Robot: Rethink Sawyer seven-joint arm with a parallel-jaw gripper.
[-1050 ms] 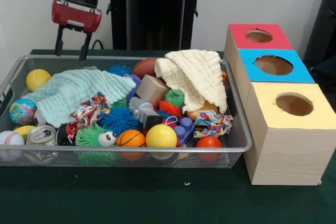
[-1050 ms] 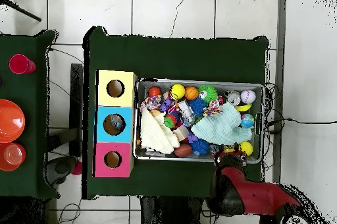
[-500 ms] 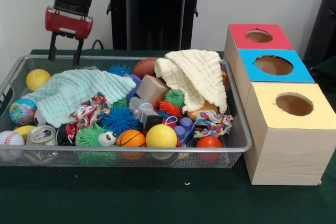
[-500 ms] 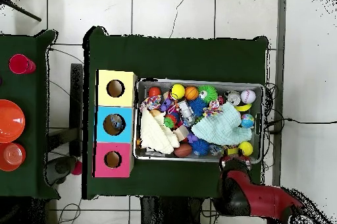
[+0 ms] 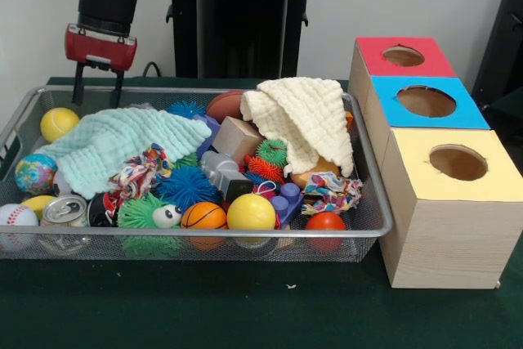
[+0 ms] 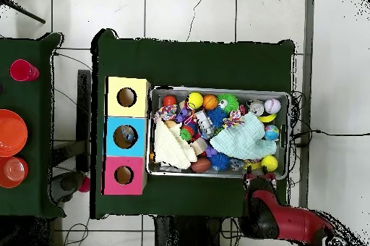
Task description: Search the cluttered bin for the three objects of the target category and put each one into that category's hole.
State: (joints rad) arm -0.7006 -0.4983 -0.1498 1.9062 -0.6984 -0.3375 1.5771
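Bin [image 5: 372, 194] of wire mesh sits on the green tabletop [image 5: 245, 308], heaped with balls, spiky toys, blocks, a can [image 5: 64, 210] and 2 cloths; which 3 things are wanted cannot be told. Going left to right in the front view: the hand [image 5: 96, 91] hangs at the bin's 10 o'clock corner, empty, fingers apart, above the rim, coming down toward the toys there. A mint cloth [image 5: 114, 149] and a cream cloth [image 5: 306, 120] likely hide more. At 3 o'clock stands the row of boxes: red [image 5: 404, 67], blue [image 5: 441, 116], yellow [image 5: 482, 181]. Only the overhead view looks down all 3 holes and shows orange bowls [image 6: 11, 133] on a neighbouring table.
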